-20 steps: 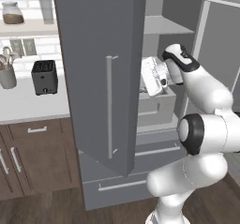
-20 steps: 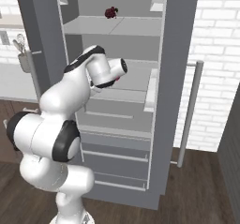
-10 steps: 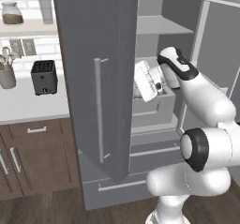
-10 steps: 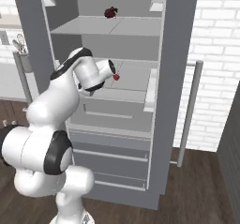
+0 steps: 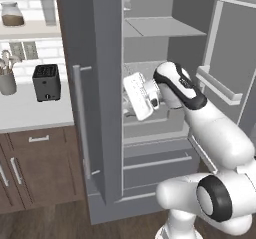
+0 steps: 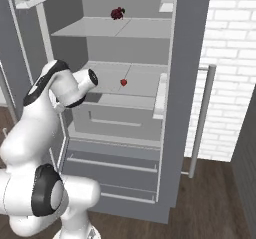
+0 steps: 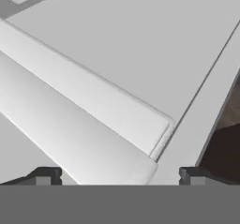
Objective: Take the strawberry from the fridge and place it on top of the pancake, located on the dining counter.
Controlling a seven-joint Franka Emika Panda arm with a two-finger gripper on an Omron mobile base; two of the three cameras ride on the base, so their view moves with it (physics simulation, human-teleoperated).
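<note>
arm (image 5: 215, 133): glossy white rounded shells
joints: dark grey-black bands and round caps
gripper (image 7: 117, 176): white boxy hand, two small dark finger tips

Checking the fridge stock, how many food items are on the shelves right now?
2: a strawberry on the middle shelf, a dark maroon item on the upper shelf. Drawers may hide more.

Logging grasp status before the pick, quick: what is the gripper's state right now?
Gripper: open, holding nothing, by the inside of the left fridge door.
</note>
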